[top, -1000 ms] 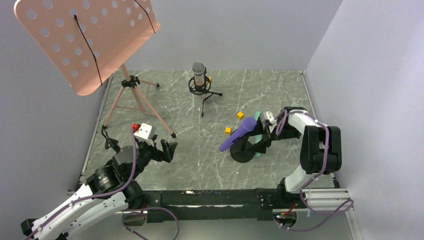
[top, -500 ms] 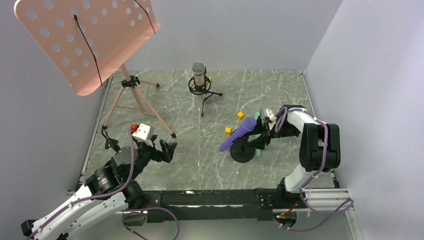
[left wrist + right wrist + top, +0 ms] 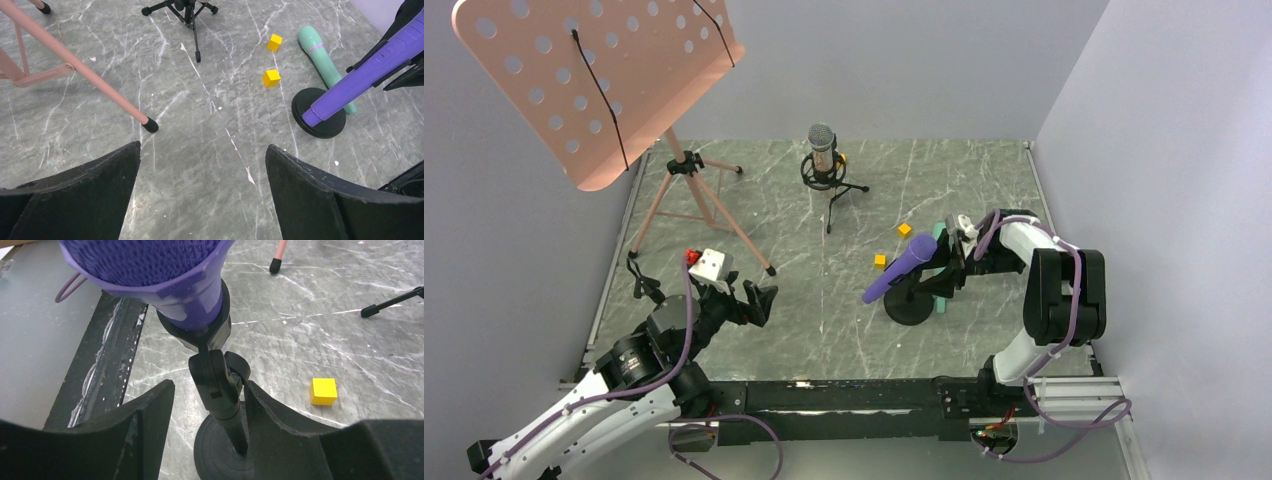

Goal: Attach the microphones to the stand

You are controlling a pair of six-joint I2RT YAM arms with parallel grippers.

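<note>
While flanking the neck of the black stand (image 3: pixel 220 390) near the right edge of the worktop (image 3: pixel 824 300) with the right tool (image 3: pixel 207 405) spread and empty, looks partway done: purple microphone (image 3: pixel 902 267) clipped in, mint green microphone (image 3: pixel 325 62) lying flat beside the base, left tool (image 3: pixel 202 150) gaping, empty, toward the near-left corner.

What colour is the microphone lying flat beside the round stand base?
A mint green stick microphone; clearest in the left wrist view.

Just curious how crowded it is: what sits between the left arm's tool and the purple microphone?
Two small yellow cubes. The overhead view shows otherwise bare marble tabletop between the left tool and the purple microphone; the left wrist view agrees.
</note>
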